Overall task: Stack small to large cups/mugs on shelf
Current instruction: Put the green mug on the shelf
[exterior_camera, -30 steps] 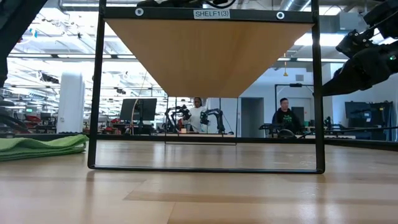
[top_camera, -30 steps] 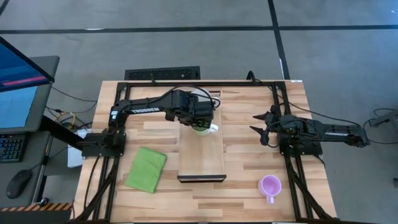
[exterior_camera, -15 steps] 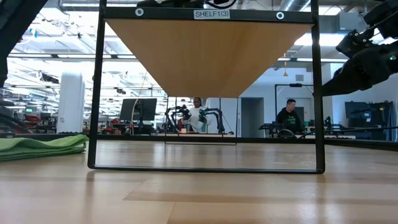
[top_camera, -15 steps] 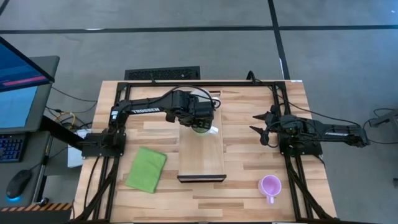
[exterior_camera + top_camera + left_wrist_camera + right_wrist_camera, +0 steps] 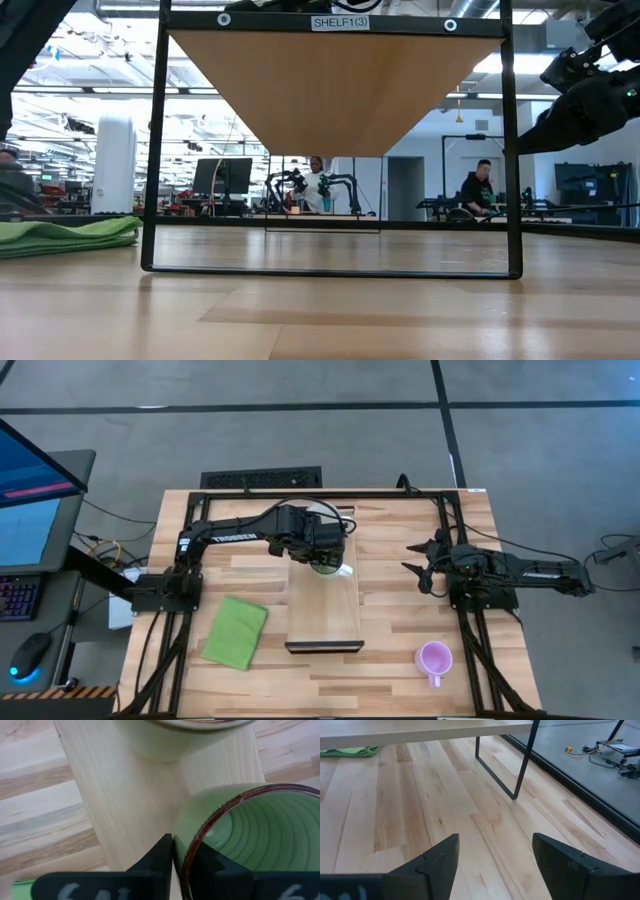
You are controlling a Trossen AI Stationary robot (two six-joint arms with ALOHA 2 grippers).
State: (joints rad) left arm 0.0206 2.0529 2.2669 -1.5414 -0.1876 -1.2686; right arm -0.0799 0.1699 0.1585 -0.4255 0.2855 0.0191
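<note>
My left gripper [image 5: 326,556] is over the far part of the shelf [image 5: 324,610], a light-wood board on a dark frame. It is shut on the light green mug [image 5: 250,835]. The white mug [image 5: 190,735] stands on the shelf just beyond the green one and is half hidden under the arm in the high view [image 5: 322,512]. The light purple mug [image 5: 434,658] stands upright on the table near the front right, handle toward the near edge. My right gripper [image 5: 415,557] is open and empty to the right of the shelf; it also shows in its wrist view [image 5: 495,855]. My left gripper pinches the green mug's rim [image 5: 186,851], with one finger [image 5: 160,857] outside the wall and the other [image 5: 202,865] inside the mug. The fingers come from above, pointing down. The mug is upright over the shelf board; whether its base rests on the board does not show.
A folded green cloth [image 5: 236,631] lies on the table left of the shelf, also in the low view [image 5: 60,235]. The near half of the shelf board is bare. The shelf's dark leg [image 5: 520,760] stands ahead of my right gripper. People show in the room behind.
</note>
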